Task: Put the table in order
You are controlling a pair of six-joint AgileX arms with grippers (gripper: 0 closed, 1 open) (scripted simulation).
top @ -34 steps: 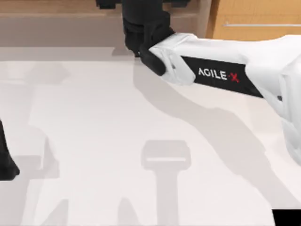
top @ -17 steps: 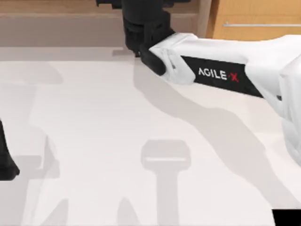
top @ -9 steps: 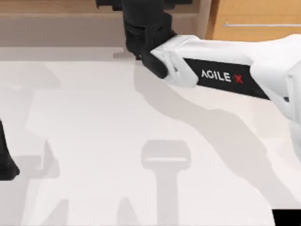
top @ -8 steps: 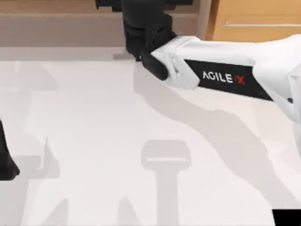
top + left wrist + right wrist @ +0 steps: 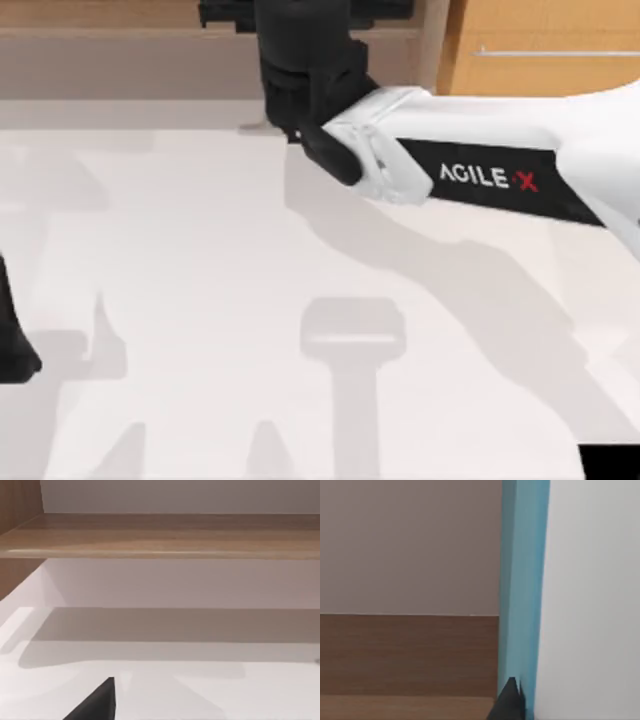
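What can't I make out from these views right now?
- Right gripper: in the top view its black wrist covers the fingers at the shelf, so open or shut is unreadable.
- Blue upright object: the right wrist view cuts it off at both edges; what it is stays unclear.
- Left arm: cut off by the top view's left edge over the table.

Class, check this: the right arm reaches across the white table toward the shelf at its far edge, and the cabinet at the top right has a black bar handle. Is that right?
One detail is wrong. The top view shows the cabinet with a silver bar handle, not black. The rest holds: the right arm reaches across the white table toward the shelf.
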